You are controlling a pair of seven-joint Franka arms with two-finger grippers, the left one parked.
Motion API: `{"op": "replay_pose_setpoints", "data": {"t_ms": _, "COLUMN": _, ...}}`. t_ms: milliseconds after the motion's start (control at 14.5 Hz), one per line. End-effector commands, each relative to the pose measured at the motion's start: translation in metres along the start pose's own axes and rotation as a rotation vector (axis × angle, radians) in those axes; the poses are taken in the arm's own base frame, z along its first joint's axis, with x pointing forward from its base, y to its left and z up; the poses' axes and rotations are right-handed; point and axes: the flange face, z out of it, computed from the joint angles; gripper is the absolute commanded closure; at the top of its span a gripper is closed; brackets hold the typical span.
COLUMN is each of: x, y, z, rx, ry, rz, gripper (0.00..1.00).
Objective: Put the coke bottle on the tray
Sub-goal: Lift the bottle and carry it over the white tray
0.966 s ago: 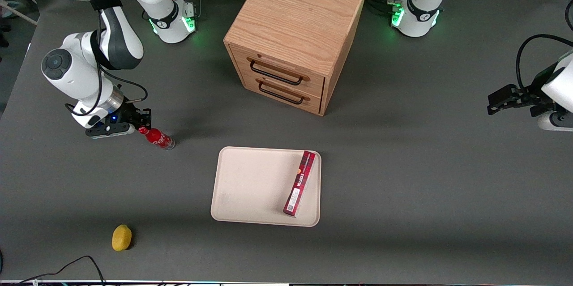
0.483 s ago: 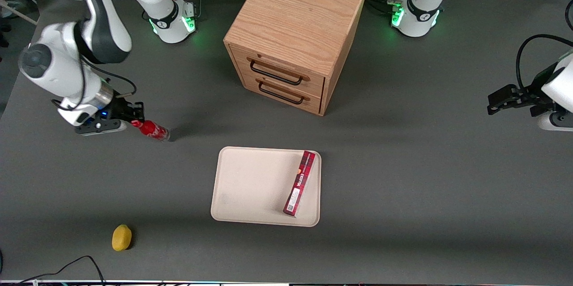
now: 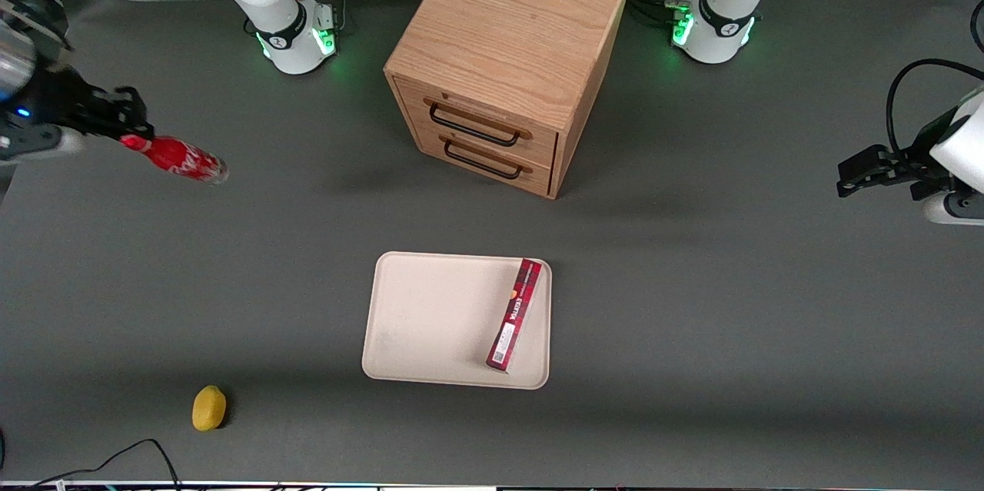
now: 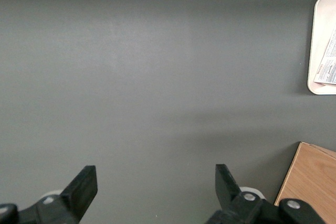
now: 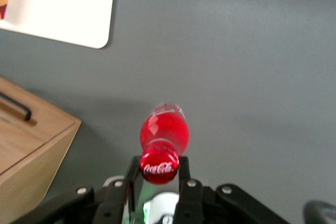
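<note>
Gripper [image 3: 123, 139] blurred, partly cut by front view edge; tray [image 5: 63, 9] and cabinet [image 5: 26, 150] cropped in right wrist view.

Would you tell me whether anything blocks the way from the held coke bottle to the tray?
Nothing visible does: the gripper holds the coke bottle above bare table, away from the tray.

End effector [image 3: 127, 139] above table [image 3: 692, 283], working end.
</note>
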Motion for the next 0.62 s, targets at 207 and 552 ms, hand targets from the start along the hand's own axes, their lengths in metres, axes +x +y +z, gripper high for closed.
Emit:
{"op": "replay_pose_setpoints", "data": {"t_ms": 207, "x": 0.121, "y": -0.078, "z": 0.040, "rx": -0.020, "ry": -0.001, "rz": 0.048, "gripper": 1.00}}
{"op": "replay_pose_setpoints", "data": {"t_ms": 552, "x": 0.208, "y": -0.156, "z": 0.144, "rx": 0.006, "ry": 0.126, "rz": 0.135, "gripper": 1.00}}
